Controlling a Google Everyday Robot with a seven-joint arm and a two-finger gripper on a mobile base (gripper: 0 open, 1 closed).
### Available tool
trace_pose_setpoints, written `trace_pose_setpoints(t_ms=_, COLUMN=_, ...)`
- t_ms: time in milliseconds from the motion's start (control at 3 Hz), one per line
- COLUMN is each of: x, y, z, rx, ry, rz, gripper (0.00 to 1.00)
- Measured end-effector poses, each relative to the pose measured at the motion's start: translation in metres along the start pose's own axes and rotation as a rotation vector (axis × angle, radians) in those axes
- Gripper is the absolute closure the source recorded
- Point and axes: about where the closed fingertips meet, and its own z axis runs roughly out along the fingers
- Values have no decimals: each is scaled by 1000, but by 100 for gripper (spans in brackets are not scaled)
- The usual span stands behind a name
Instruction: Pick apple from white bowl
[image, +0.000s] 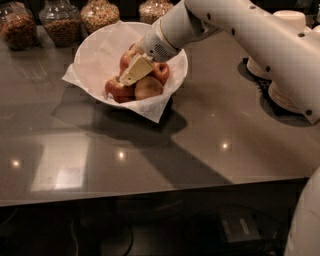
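Observation:
The white bowl (92, 47), lined with crinkled white paper, stands at the back of the dark table. Several reddish apples lie in it, among them one at the front left (116, 89), one at the front (148, 88) and one at the right (161, 73). My gripper (132, 74) reaches down into the bowl from the upper right. Its beige tip lies on the pile, between the front-left apple and the ones behind. The white arm only partly hides the rear apples.
Several glass jars (62, 22) of dry food stand along the back edge, behind the bowl. Stacked beige paper bowls (280, 95) sit at the right, partly behind my arm. The table's front edge (150, 192) runs across the lower part of the view.

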Motion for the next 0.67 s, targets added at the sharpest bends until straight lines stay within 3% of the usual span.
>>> trace_pose_setpoints(t_ms=333, x=7, y=2, z=6, rx=-12, ry=14, rz=14, gripper=35)
trace_pose_setpoints(t_ms=667, x=7, y=1, z=5, rx=-11, ry=16, rz=13, gripper=45)
